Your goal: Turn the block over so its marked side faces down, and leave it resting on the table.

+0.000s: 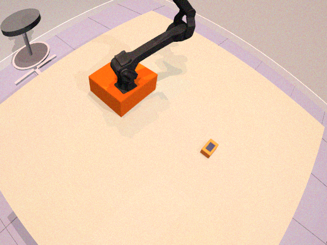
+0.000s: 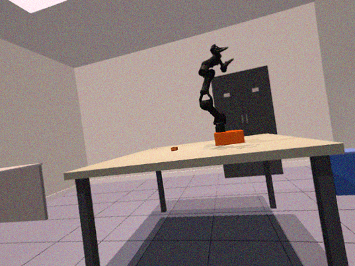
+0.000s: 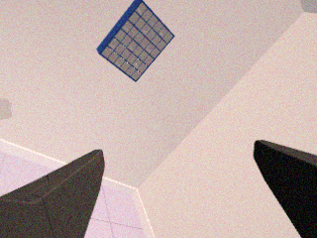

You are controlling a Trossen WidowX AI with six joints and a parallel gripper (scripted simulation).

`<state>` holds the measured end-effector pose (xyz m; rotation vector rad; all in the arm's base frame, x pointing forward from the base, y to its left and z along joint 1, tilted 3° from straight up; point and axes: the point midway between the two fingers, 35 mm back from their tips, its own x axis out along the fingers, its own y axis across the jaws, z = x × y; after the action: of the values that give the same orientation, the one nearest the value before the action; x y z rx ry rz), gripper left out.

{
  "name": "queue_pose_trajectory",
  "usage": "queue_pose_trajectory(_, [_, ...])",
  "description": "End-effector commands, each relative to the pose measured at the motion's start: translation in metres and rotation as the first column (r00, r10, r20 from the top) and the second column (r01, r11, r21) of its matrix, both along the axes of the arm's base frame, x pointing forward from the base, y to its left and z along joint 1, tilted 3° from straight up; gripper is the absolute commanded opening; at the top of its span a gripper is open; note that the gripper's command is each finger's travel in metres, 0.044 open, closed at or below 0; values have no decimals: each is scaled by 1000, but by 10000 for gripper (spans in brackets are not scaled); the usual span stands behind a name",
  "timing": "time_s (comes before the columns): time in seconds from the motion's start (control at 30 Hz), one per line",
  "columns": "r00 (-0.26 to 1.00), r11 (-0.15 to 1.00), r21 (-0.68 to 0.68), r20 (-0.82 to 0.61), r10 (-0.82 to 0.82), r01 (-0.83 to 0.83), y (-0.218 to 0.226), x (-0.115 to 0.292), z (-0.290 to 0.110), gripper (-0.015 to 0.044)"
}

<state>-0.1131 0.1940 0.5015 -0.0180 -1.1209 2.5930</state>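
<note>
"What sort of place is it?"

"A bare lab or test room: blank grey walls (image 2: 138, 99), pale tiled floor (image 2: 217, 215), a ceiling light panel (image 2: 36, 0)."

"Any furnishings?"

"One plain table (image 2: 161, 163) carrying a mounted robot arm (image 2: 211, 92), a dark cabinet (image 2: 253, 106), a side counter (image 2: 10, 191) and a round stool (image 1: 22, 28)."

Nothing stands near the block (image 1: 209, 147); orange base (image 1: 122, 89) well apart.

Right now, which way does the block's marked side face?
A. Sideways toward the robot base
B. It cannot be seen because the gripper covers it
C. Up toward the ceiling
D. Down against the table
C. In the top view the block lies flat on the table with its dark marked patch on the upper face, nothing covering it.
</note>
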Motion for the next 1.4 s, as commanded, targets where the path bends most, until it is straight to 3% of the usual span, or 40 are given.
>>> queue_pose_trajectory(0.0, [1000, 1000, -2, -3, 1, -2, -1, -1, 0, 426])
queue_pose_trajectory(0.37, [964, 978, 86, -171, 201, -189, -106, -31, 56, 440])
queue_pose_trajectory(0.67, [853, 900, 217, -297, 429, -377, -210, -21, 89, 440])
queue_pose_trajectory(1.03, [504, 622, 386, -369, 781, -681, -355, 55, 100, 440])
queue_pose_trajectory(1.23, [370, 505, 443, -358, 857, -741, -391, 89, 94, 440])
queue_pose_trajectory(1.37, [209, 349, 480, -321, 924, -805, -425, 131, 83, 440])
